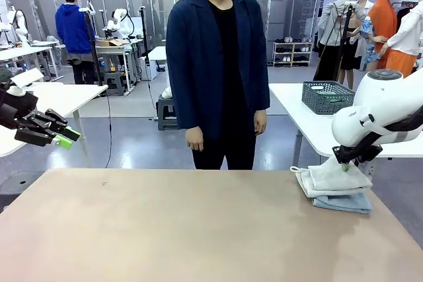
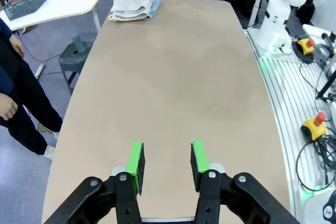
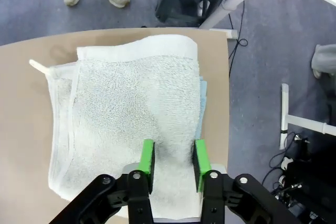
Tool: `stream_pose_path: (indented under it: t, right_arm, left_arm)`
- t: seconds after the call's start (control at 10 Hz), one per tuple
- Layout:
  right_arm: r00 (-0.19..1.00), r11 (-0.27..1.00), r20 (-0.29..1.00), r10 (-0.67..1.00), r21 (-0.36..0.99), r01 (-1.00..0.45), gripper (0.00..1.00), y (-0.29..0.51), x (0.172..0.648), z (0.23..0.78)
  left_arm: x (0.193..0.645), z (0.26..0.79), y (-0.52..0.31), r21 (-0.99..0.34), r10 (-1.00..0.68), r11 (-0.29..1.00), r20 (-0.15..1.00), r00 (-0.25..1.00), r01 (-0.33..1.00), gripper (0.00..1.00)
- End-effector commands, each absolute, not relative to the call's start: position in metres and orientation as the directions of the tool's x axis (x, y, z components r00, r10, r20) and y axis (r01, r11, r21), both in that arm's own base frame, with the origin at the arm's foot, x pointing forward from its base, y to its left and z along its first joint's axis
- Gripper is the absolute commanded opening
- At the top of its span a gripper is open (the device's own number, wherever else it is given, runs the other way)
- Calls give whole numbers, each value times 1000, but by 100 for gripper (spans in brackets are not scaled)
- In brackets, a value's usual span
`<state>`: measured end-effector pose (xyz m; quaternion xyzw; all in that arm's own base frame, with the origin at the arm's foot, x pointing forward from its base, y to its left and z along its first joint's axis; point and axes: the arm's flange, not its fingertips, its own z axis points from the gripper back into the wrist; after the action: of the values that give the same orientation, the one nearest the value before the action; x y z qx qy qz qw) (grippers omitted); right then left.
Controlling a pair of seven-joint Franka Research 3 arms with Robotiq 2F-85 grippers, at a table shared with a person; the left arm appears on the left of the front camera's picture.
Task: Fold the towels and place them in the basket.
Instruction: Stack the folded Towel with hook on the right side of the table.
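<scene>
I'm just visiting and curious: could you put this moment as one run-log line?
left gripper: open, idle | right gripper: open over cream towel | blue towel: underneath | basket: side table

We see the towels [image 1: 336,187] stacked at the tabletop's [image 1: 185,229] three o'clock edge. The basket [image 1: 328,97] sits on another table [image 1: 294,107] behind them, toward one o'clock.

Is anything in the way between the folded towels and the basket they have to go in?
Yes, a floor gap. The folded cream-white terry towel lies on the pale blue-grey one at the beige table's corner; the dark grey mesh basket sits on a separate white table behind.
</scene>
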<state>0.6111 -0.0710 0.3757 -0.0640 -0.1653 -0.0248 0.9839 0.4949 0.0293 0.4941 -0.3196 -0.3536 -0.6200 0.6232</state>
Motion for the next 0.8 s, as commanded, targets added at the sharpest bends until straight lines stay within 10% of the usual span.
stream_pose_path:
  t: [0.0,0.1,0.2,0.3,0.7]
  right_arm:
    - [940,991,340,-28,-116,71,54,-76,603,384]
    - [940,991,341,-24,-114,67,91,-75,596,396]
    - [933,991,361,-17,-118,64,74,-71,585,416]
    - [918,991,395,-23,-115,74,100,-63,571,443]
    - [896,976,438,-71,-156,154,100,8,465,571]
  left_arm:
    - [494,495,30,45,-544,21,839,-27,999,47]
    - [494,495,30,45,-544,21,839,-27,999,47]
    - [494,495,30,45,-544,21,839,-27,999,47]
    - [494,495,30,45,-544,21,839,-27,999,47]
    - [494,495,30,45,-544,21,839,-27,999,47]
